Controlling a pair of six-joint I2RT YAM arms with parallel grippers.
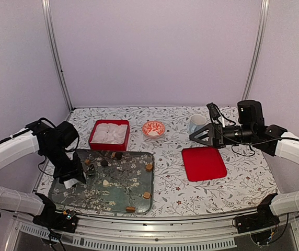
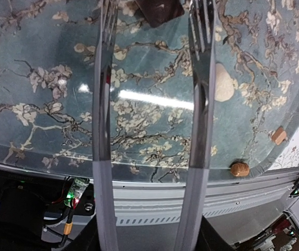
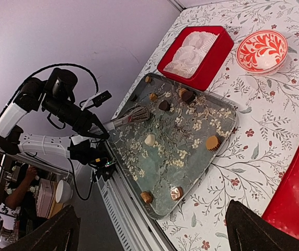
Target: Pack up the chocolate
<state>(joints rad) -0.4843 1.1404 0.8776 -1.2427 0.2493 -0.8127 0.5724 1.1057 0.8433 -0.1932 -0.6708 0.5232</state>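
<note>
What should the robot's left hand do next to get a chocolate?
Probably ease the left gripper forward and down around the dark chocolate: its fingers are open, and that piece lies on the tray just ahead, between them.

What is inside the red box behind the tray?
White crinkled paper cups fill the red box. Only white shows in them from above. The box floor, and anything beneath the cups, is covered.
</note>
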